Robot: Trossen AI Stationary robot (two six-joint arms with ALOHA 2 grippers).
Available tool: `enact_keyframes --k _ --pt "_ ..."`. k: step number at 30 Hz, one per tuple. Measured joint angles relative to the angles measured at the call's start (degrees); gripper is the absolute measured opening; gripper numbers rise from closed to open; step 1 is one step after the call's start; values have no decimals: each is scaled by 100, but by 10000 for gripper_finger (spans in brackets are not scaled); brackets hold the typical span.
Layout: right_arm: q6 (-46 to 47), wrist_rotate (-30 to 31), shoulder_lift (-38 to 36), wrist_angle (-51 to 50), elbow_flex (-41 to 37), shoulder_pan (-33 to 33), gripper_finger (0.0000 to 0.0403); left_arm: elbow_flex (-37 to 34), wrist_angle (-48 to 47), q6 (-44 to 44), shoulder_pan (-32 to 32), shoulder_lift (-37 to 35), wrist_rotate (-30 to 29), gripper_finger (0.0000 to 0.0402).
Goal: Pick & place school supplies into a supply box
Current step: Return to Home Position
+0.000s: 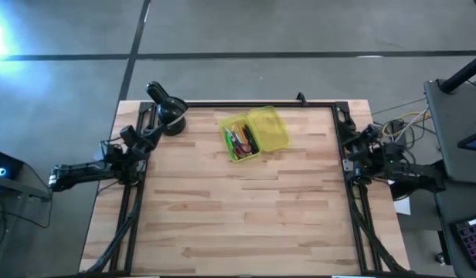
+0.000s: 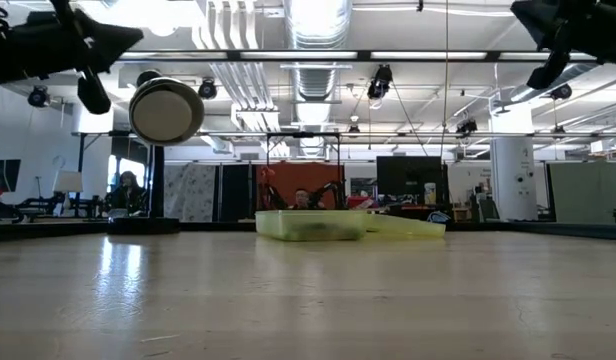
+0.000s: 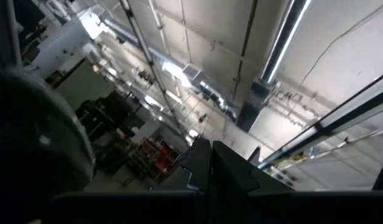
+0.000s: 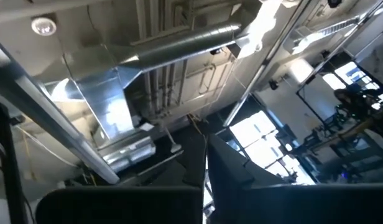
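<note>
The supply box lies open on the far middle of the table, both yellow halves flat. Its left half holds the school supplies, a bundle of dark, green and red pieces. The right half shows nothing inside. In the low view the box is a low yellow tray. My left gripper is shut at the table's left edge, and its wrist view looks up at the ceiling. My right gripper is shut at the right edge, its wrist view also turned to the ceiling.
A black desk lamp stands at the far left corner, close to my left gripper. Its black head rises over the base; its round pale face shows high above the table. A black frame edges the table. Bare wood fills the near half.
</note>
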Motion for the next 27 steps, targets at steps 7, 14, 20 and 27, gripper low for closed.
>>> enact_keyframes --k 7,14,20,27 --pt "-924 3 5 -862 0 0 9 0 -747 17 0 -2 3 0" --pt "-1084 -2 7 -2500 0 0 9 0 -2197 262 0 -3 86 0" --pt "-876 -4 7 -3597 0 0 9 16 -2987 232 0 128 136 0" --pt "-1039 -40 85 -4044 2 -1 9 20 -3021 523 0 205 130 0"
